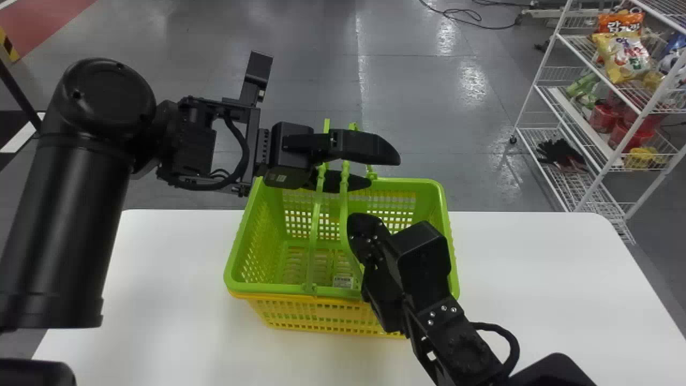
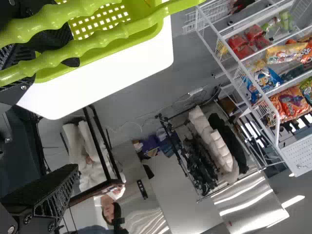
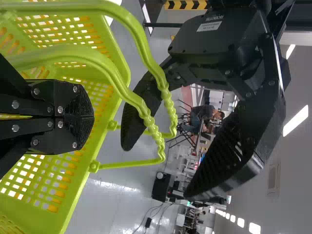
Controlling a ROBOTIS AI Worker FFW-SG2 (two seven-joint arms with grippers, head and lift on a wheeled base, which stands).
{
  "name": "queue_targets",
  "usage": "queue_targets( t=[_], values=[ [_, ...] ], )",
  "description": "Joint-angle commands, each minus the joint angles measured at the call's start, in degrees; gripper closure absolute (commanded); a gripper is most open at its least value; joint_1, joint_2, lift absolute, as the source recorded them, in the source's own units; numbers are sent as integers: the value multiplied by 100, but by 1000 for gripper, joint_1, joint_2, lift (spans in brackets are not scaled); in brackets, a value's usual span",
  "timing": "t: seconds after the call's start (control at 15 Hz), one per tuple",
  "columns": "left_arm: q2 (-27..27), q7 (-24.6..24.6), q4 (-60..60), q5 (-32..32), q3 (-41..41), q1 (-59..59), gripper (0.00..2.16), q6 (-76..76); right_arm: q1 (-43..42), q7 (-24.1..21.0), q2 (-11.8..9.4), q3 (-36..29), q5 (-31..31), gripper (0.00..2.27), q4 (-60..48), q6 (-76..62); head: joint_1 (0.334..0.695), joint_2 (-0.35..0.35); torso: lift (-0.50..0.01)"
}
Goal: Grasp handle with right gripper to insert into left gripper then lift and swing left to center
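My right pincer point(image 1: 363, 231): closed, over green basket point(image 1: 257, 288); my left pincer point(image 1: 381, 170): spread open, beside raised green handles point(image 1: 343, 206); basket nested in yellow basket point(image 1: 289, 315), on white table point(image 1: 161, 268).

Bright glare streaks the glossy floor point(image 1: 471, 80), white ceiling lights point(image 3: 295, 121) blaze away, and the tabletop point(image 1: 536, 268) gleams almost evenly pale!

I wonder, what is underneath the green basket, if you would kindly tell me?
A yellow basket shows beneath the green basket, on the white table. What lies between them is covered.
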Motion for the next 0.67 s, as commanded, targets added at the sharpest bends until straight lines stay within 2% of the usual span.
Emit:
queue_targets(
  t=[0.0,0.27,0.47,0.6],
  values=[
    [-14,-9,95,76,-5,-43,66,7,116,-15,-6,-171,-8,2189,-45,-27,695,-13,-93],
    [-5,-44,710,744,127,-227,66,7,248,-15,-15,-294,-25,2189,-141,-62,695,-45,-93],
    [4,-44,965,928,162,-315,66,7,617,-15,-67,-470,-43,2189,-379,-325,695,-55,-93],
    [30,-35,1290,1227,215,-438,66,7,1083,-6,-243,-637,-43,2189,-730,-536,695,-68,-93]
  ],
)
